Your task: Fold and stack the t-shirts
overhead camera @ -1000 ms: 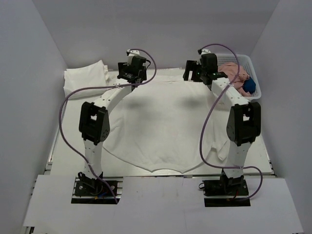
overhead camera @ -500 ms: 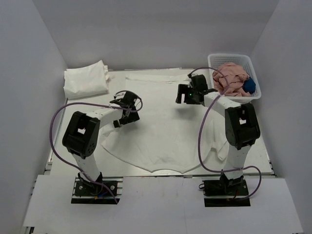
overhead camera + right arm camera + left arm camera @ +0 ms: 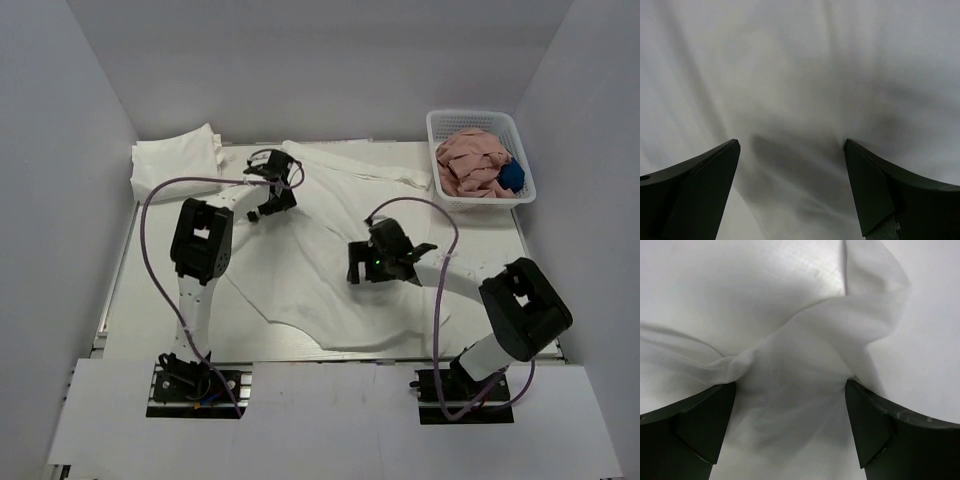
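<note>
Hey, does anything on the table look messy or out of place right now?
Yes. The spread white t-shirt lies crooked and rumpled. Its far edge is rolled into a twisted ridge running toward the basket, and cloth is bunched up at the open left gripper.

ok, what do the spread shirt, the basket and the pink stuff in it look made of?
Spread t-shirt: thin matte white cloth, likely cotton knit; it drapes, wrinkles and bunches softly, and a fine weave shows in the left wrist view. Basket: rigid white plastic by its look, with slotted walls. Pink heap inside: soft matte fabric, crumpled; fibre unclear.
</note>
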